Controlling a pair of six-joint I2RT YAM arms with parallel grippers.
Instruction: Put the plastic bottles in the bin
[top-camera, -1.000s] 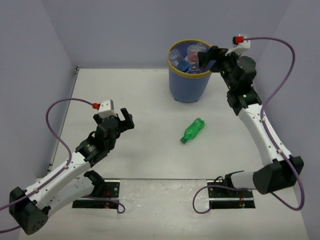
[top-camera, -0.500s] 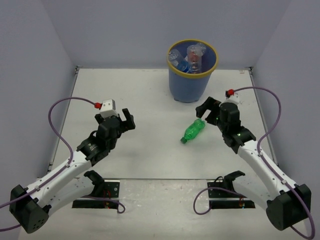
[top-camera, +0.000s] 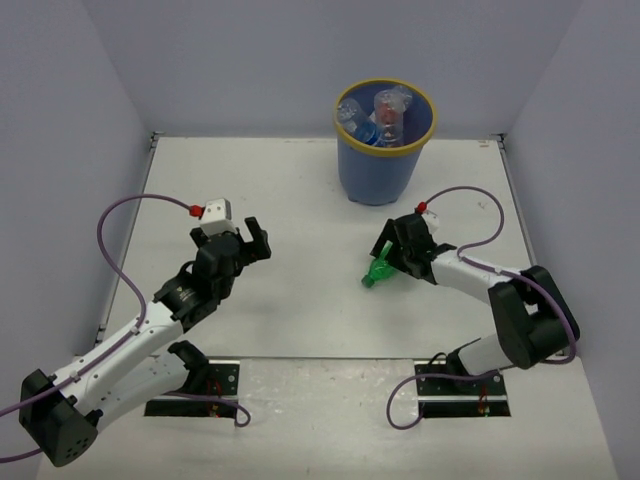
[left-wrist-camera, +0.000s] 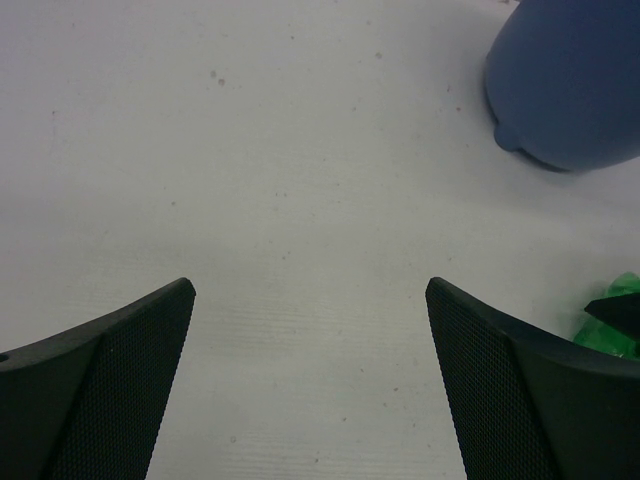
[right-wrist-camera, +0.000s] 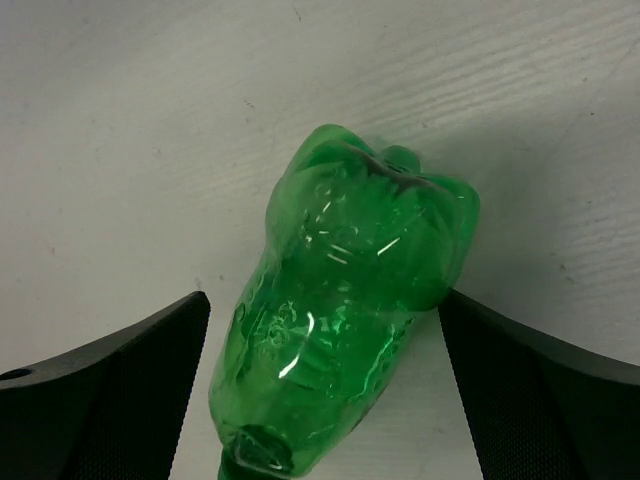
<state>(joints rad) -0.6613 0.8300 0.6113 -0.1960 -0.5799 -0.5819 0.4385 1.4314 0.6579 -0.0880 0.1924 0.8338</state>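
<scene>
A green plastic bottle (top-camera: 377, 273) lies on its side on the white table, in front of the bin. My right gripper (top-camera: 392, 256) is low over it and open. In the right wrist view the green bottle (right-wrist-camera: 345, 300) fills the gap of the right gripper (right-wrist-camera: 322, 300), a finger on either side, its base pointing away from the camera. The round blue bin (top-camera: 375, 175) with a yellow rim stands at the back and holds several plastic bottles (top-camera: 381, 120). Off to the left, my left gripper (top-camera: 250, 236) hangs open above bare table, nothing in the left gripper (left-wrist-camera: 310, 290).
The left wrist view shows the bin's blue wall (left-wrist-camera: 570, 80) at upper right and a bit of the green bottle (left-wrist-camera: 615, 322) at the right edge. Pale walls enclose the table on three sides. Purple cables loop from both arms.
My right arm has swung from above the bin down and forward to the green bottle, and its open jaws now straddle it. The left arm has not moved.
</scene>
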